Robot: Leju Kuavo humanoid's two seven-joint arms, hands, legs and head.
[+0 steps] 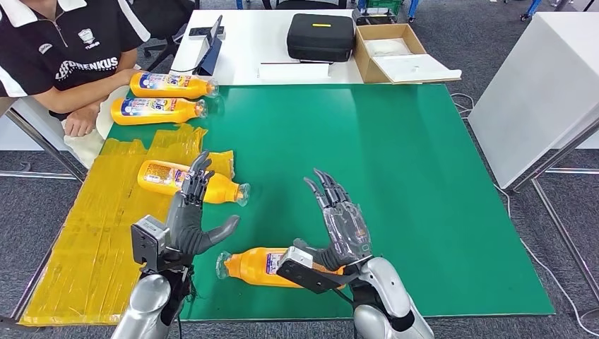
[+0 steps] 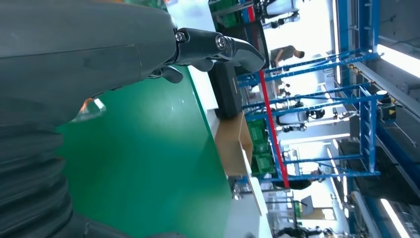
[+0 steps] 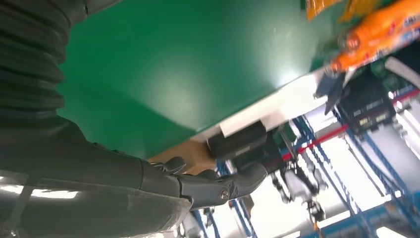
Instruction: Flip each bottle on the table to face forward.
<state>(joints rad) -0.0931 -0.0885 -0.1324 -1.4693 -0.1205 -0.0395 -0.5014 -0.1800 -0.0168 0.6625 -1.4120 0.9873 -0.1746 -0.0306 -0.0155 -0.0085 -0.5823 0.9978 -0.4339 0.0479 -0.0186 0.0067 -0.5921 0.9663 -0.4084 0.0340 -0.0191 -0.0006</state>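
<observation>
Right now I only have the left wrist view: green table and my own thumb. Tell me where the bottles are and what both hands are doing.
Observer: Four orange bottles lie on their sides. The nearest bottle sits at the table's near edge, partly under your right hand.
Operator: Say whether that hand holds it.
Observer: No. The right hand is raised above it, fingers spread, holding nothing.
Operator: Now report the left hand.
Observer: The left hand is also open, lifted in front of the second bottle, which lies at the edge of the yellow sheet.
Operator: Give me the other two.
Observer: The far pair lies side by side at the far left corner, beside a seated person.
</observation>
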